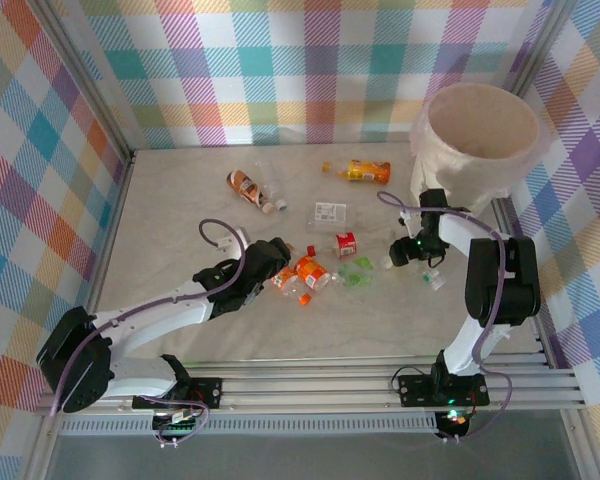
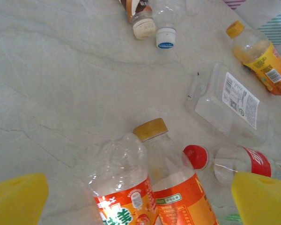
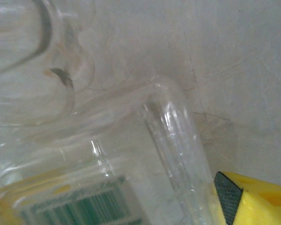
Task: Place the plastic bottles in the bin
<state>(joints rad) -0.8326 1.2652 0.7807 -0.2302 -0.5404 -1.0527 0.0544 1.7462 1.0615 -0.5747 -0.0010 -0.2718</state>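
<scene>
Bottles (image 1: 330, 212) lie scattered on the pale table (image 1: 180, 210), all on their sides, apart from the bin (image 1: 480, 175), which stands upright in the far right corner. A translucent bag (image 1: 425, 165) lines it and folds over the rim; inside we make out that pale lining.

Our left gripper (image 1: 280, 265) hovers over the orange-labelled pair (image 2: 145, 197). From the left wrist we see its yellow fingers (image 2: 16, 199) spread wide, one on each side of the pair, touching neither. The two lie side by side, long axes parallel, necks pointing opposite ways; one wears a yellow cap (image 2: 151, 129). Just beside them the red-capped bottle (image 2: 241, 161) lies crosswise, cap toward the pair. Farther on, the flattened clear bottle (image 2: 229, 98) with a white label runs on a diagonal. Beyond it the orange bottle (image 2: 264, 58) lies left to right in the top view, cap to the left. The brown-labelled bottle (image 1: 246, 187) lies diagonally, cap toward the near right.

Our right gripper (image 1: 408, 250) sits low at a clear bottle (image 3: 168, 140) on the table near the bin's foot. From the right wrist, one yellow finger (image 3: 262, 199) stands at the bottle's edge and more yellow shows through the plastic; we cannot tell whether the fingers clamp it, nor which way it points.
</scene>
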